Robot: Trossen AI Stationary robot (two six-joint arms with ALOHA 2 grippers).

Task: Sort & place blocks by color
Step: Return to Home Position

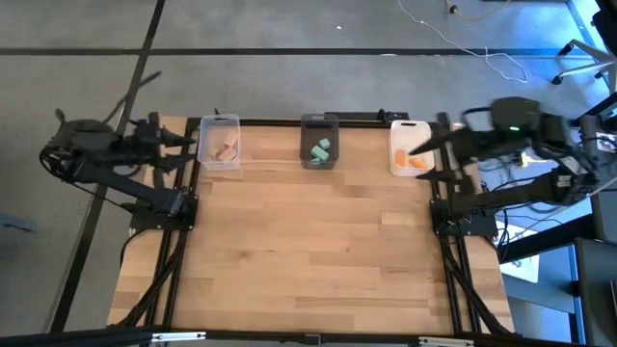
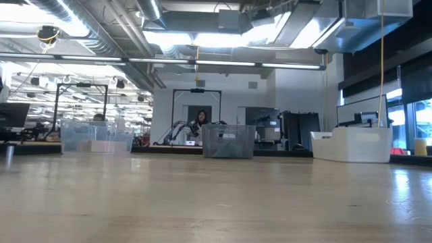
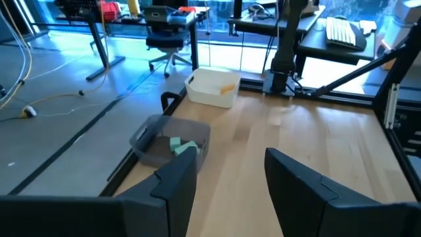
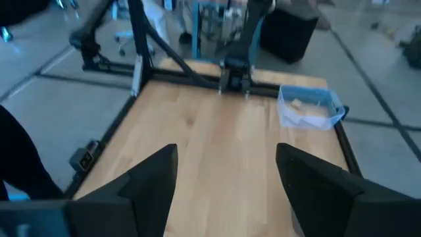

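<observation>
Teal blocks [image 1: 320, 149] lie in the dark bin [image 1: 319, 120] at the middle of the desk's [image 1: 308, 241] far edge. Tan blocks [image 1: 228, 147] lie in the clear bin [image 1: 220, 120] to its left, and orange blocks [image 1: 416, 162] in the white bin [image 1: 409, 124] to its right. No block shows on the bare wood, so the sorting looks done, with only the pull-back to rest remaining. The right arm [image 1: 501, 135] is the main worry. Seen from above, its jaws reach in over the white bin, and its wrist view shows them spread with nothing between them. If the arm swings back or drops before it has lifted clear, a finger could catch the rim. That could drag or tip the light bin and spill the orange blocks onto the desk or off its far edge. The left arm [image 1: 96, 149] sits at the desk's left side, its jaws likewise spread and empty, with their tips just beside the clear bin. A sideways sweep there could nudge that bin along the edge. All three bins stand right at the back of the desk and nothing visible holds them in place, so even a light knock might undo the sorted result. A straight lift before any turn would likely avoid both risks.
</observation>
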